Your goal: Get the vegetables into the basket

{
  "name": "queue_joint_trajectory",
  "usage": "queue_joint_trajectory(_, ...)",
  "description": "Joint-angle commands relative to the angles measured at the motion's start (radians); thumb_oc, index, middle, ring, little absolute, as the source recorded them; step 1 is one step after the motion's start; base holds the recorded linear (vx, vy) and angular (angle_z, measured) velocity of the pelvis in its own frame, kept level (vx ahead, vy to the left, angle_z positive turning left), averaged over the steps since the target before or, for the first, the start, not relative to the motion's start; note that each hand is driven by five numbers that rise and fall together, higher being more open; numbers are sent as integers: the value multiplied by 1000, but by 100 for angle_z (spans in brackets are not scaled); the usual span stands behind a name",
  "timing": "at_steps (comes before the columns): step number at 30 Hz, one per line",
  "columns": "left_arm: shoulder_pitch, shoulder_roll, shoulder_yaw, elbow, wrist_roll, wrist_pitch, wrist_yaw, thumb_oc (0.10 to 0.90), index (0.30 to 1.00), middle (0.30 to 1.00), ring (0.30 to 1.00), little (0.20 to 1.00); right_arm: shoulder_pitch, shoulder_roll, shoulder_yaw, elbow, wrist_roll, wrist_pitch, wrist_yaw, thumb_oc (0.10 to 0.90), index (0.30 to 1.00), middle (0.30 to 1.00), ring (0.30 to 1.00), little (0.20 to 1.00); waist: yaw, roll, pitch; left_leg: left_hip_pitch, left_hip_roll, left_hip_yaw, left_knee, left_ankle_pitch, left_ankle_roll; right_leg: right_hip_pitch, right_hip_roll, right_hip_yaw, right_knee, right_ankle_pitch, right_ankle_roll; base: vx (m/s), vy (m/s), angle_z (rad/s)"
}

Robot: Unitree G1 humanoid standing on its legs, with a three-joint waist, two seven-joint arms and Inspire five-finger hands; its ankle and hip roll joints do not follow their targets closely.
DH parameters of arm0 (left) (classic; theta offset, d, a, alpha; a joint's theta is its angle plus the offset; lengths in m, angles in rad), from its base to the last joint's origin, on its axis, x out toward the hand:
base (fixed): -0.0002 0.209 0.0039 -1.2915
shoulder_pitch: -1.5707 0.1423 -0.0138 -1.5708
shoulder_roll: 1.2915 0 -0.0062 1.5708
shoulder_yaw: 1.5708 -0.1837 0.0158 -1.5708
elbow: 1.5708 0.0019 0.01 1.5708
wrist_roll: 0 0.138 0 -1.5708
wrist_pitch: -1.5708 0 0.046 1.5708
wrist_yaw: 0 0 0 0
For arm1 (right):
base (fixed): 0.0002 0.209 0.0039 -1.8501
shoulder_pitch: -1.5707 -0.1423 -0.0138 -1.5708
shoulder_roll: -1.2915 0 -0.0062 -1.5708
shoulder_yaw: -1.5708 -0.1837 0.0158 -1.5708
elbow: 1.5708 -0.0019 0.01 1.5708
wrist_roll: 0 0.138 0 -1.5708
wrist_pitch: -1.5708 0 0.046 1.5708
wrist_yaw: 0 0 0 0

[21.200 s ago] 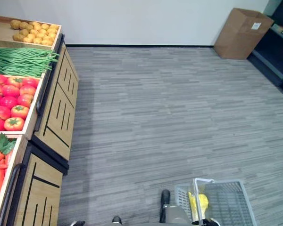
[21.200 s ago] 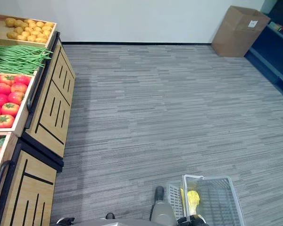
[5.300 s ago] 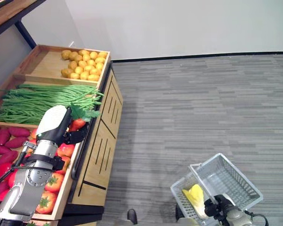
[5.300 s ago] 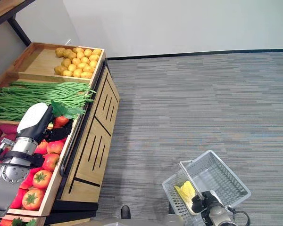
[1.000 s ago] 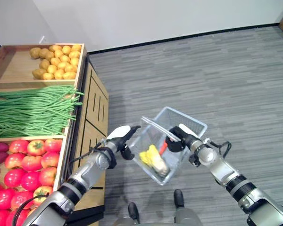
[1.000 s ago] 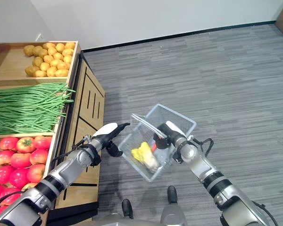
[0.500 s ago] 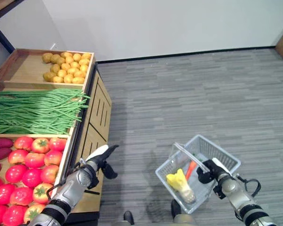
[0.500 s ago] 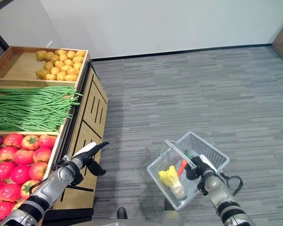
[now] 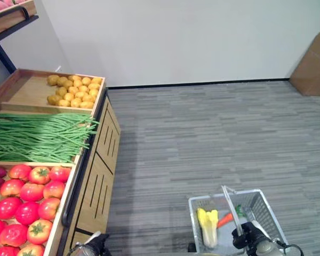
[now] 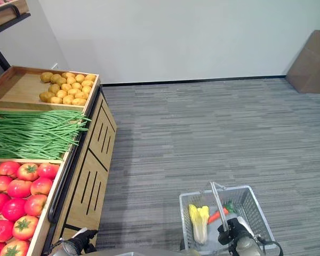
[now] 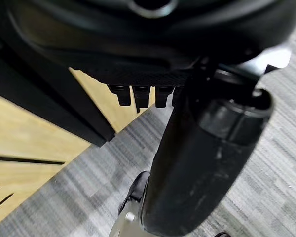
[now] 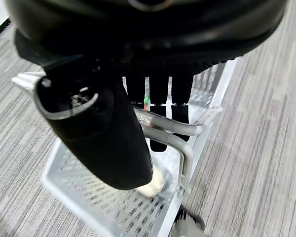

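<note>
1. The right hand (image 9: 247, 238) sits at about 5 o'clock in the head views, its fingers (image 12: 158, 96) curled over the grey handle (image 12: 164, 129) of the wire basket (image 9: 272, 217) and clasping it; the thumb lies on the near side of the bar.
2. The basket hangs from that handle over the grey carpet (image 9: 202, 133). Inside it lie a yellow-green leafy vegetable (image 9: 206, 226) toward the 9 o'clock side and an orange carrot (image 9: 225, 219) with green tops just beside it, toward the middle.
3. The left hand (image 9: 97, 245) shows at about 7 o'clock at the bottom edge of the head views, low beside the wooden stand (image 9: 98, 176). In its wrist view the fingers (image 11: 138, 95) point toward the stand's front, with nothing in them; they look fairly straight, so the hand reads as released.
4. Out at 9 to 10 o'clock the stand carries its bins: red tomatoes (image 9: 26, 194) nearest, then a heap of green beans (image 9: 37, 136), then potatoes (image 9: 73, 89) at the far end.
5. A brown cardboard box (image 9: 312, 64) stands by the white wall at about 2 o'clock, well apart from the basket.
</note>
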Motion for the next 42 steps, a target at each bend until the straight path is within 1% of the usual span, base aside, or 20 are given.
queue_joint_trajectory(1,-74,6,76,126,-61,-7,37,900,1000,1000,1000,1000,-19,-24,-9,59,48,-42,-19,400,300,300,300,300,-14,-17,-13,3,-19,-35,8,-4,-17,33,-26,-47,33,-39,54,-16,1,-6)
queue_joint_trajectory(2,-74,6,76,127,-61,-7,37,900,1000,1000,1000,1000,-20,-24,-8,60,49,-43,-19,400,300,300,300,300,-15,-17,-13,3,-19,-35,8,-4,-17,33,-25,-47,33,-39,54,0,0,0)
queue_joint_trajectory(4,-58,-12,116,163,-125,-4,37,900,1000,1000,1000,1000,-19,4,-15,126,80,-46,-15,400,300,300,300,300,-12,-19,-15,1,-19,-35,8,-3,-17,33,-26,-48,32,-36,53,0,0,0)
queue_joint_trajectory(6,-51,-21,136,189,-158,-4,35,900,1000,1000,1000,1000,-26,27,-10,183,102,-52,-5,400,300,300,300,300,-9,-20,-15,0,-20,-39,8,-2,-17,35,-26,-50,31,-36,53,0,0,0)
queue_joint_trajectory(7,-47,-26,141,201,-162,-7,39,900,1000,1000,1000,1000,-23,44,-10,227,117,-55,0,400,300,300,300,300,-7,-20,-15,0,-21,-41,8,-2,-16,36,-27,-51,30,-36,52,0,0,0)
queue_joint_trajectory(11,-46,-29,139,192,-182,-17,49,900,1000,1000,1000,1000,-13,68,-26,283,154,-53,-5,400,300,300,300,300,-7,-20,-12,-8,-23,-46,8,1,-18,38,-31,-64,29,-35,53,-3,1,1)
queue_joint_trajectory(12,-46,-29,139,192,-182,-17,49,900,1000,1000,1000,1000,-13,68,-26,284,154,-53,-5,900,1000,1000,1000,1000,-7,-20,-13,-8,-23,-46,8,1,-18,38,-31,-64,29,-35,53,-15,5,4)
queue_joint_trajectory(13,-47,-30,134,189,-185,-19,49,900,1000,1000,1000,1000,-11,72,-42,300,169,-52,-16,900,1000,1000,1000,1000,-8,-19,-12,-11,-23,-48,8,1,-19,37,-32,-68,30,-35,53,-8,3,4)
queue_joint_trajectory(15,-50,-30,132,191,-194,-21,51,900,1000,1000,1000,1000,-8,83,-49,324,200,-50,-3,900,1000,1000,1000,1000,-7,-20,-11,-13,-23,-52,8,2,-20,38,-33,-72,30,-35,53,-13,5,7)
queue_joint_trajectory(23,-50,-38,124,193,-199,-26,56,900,1000,1000,1000,1000,-19,102,-31,312,216,-60,-9,900,1000,1000,1000,1000,-4,-20,-11,-2,-22,-49,8,-3,-18,42,-31,-65,28,-36,52,-1,-1,4)
queue_joint_trajectory(42,-53,-45,116,200,-203,-36,66,900,1000,1000,1000,1000,-36,113,7,322,188,-65,-4,900,1000,1000,1000,1000,1,-18,-4,-4,-24,-50,8,-3,-15,45,-32,-64,26,-37,51,0,0,0)
